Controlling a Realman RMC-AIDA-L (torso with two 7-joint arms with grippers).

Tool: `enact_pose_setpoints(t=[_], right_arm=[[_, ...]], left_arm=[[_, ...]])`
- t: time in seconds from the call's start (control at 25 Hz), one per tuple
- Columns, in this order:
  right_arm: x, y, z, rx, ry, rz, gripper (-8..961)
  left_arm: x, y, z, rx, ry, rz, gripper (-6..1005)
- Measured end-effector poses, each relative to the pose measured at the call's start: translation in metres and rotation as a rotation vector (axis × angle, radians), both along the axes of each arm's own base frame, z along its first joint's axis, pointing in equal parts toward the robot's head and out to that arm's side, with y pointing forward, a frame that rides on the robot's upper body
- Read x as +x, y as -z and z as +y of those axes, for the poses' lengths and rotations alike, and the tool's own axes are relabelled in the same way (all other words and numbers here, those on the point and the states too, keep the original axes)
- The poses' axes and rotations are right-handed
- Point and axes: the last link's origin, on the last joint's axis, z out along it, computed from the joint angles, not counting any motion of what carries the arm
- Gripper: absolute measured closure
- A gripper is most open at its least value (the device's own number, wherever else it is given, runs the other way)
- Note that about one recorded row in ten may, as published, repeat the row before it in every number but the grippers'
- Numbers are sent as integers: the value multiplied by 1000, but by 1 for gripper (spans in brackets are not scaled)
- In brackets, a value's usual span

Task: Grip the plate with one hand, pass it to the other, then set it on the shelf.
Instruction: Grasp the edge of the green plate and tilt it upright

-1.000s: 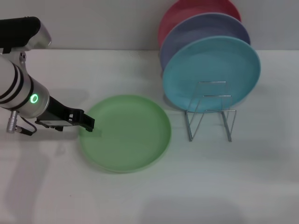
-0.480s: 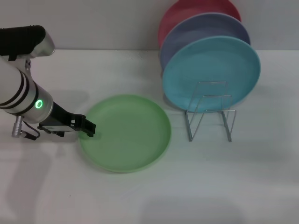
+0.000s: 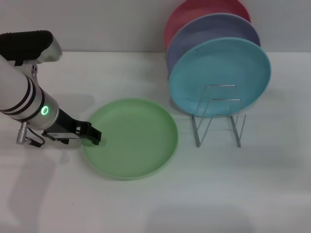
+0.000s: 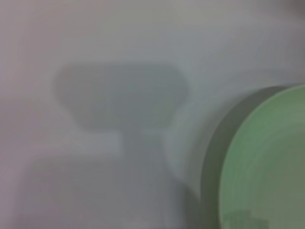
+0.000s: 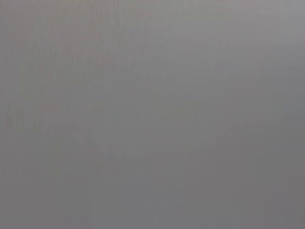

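The light green plate (image 3: 133,138) lies flat on the white table, left of centre in the head view. My left gripper (image 3: 92,136), on the silver-white arm with the green light ring, is low at the plate's left rim, open, with its fingertips at the rim's edge. The plate's rim also shows in the left wrist view (image 4: 267,162). The wire shelf (image 3: 218,116) stands to the right of the plate, with its front loops bare. My right gripper is out of view; the right wrist view shows only plain grey.
A turquoise-blue plate (image 3: 218,73) stands upright in the back of the rack, with a lavender plate (image 3: 214,29) and a red plate (image 3: 194,12) behind it. The table's far edge meets a wall.
My left arm has moved down a little, keeping the gripper at the plate's left rim. The plate has not moved.
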Motion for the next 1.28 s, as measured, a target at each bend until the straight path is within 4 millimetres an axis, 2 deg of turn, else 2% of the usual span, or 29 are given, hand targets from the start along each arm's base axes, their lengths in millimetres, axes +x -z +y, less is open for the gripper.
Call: enact_pose_setpoints(t=[0.36, 0.6, 0.88, 1.28], right_arm=[[0, 0, 0, 1, 0, 0, 326], [0, 0, 0, 2, 0, 0, 326], [-1, 0, 0, 2, -2, 0, 327], [-1, 0, 1, 2, -3, 0, 327]], left_arm=[[-1, 2, 0, -9, 0, 8, 197], [-1, 5, 1, -20, 6, 17, 391], [-1, 6, 2, -21, 9, 19, 504], [-1, 7, 3, -32, 26, 23, 507]])
